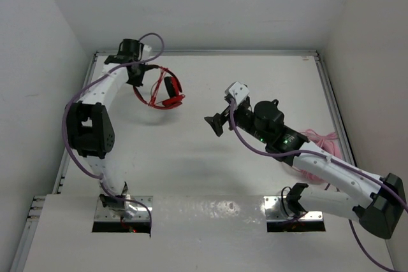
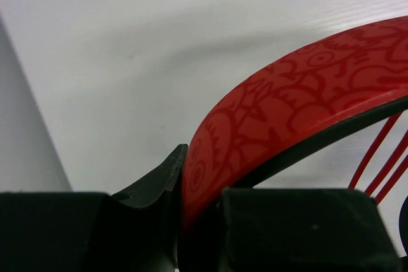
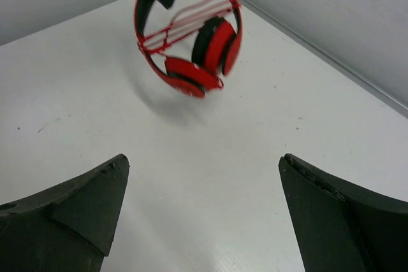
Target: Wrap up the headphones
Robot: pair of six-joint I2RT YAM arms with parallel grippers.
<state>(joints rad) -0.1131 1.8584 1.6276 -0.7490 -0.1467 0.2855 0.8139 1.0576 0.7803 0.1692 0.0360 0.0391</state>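
1. Table (image 1: 210, 170): white and walled on three sides, carrying both arms at its near edge.

2. Right arm (image 1: 331, 170): reaching from the near right toward the table's middle. It is passing over a loose coil of pale pink cord (image 1: 322, 141), which is lying by the right wall.

3. Left arm (image 1: 95, 113): stretching along the left edge to the far left corner.

4. Headphones (image 1: 162, 90) (image 3: 191, 42): red, over-ear, with a black inner band and black ear pads.
   - The outer headband (image 2: 287, 113) is showing a tone-on-tone doodle print.
   - They are hanging at the far left of the table, with their shadow falling apart from them on the surface below.
   - In the top view, the long axis is running left to right. The crown is sitting under the left arm's wrist.
   - The ear cups (image 3: 213, 46) are pointing right, toward the table's middle, and appear turned in toward each other.

5. Cable (image 3: 185, 20) (image 2: 382, 151): thin and red, crossing the gap inside the band in several parallel strands.

6. Right pincer (image 1: 223, 109) (image 3: 201, 164): released and holding nothing, with the jaws spread wide. It is facing the headphones and standing well apart from them.

7. Left pincer (image 1: 135, 74) (image 2: 201, 202): grasping the headphones, with the black jaws closing on the crown of the headband.
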